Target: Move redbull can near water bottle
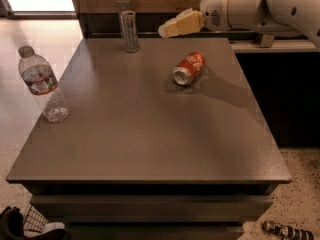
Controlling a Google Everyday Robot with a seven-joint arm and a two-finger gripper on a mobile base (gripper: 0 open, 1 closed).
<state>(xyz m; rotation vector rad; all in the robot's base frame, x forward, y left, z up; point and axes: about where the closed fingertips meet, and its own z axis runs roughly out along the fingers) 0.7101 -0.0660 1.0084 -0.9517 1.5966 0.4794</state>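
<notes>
While one gripper (169, 30), empty, fully open, hovers near one redbull can (130, 31), one water bottle (42, 84) stands apart

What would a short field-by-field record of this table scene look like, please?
redbull can: upright, far edge of table
water bottle: standing at left edge, well apart from the redbull can
Coca-Cola can: on its side, right of centre
tool: in the air right of the redbull can, not touching it
task state: redbull can not yet grasped
</notes>
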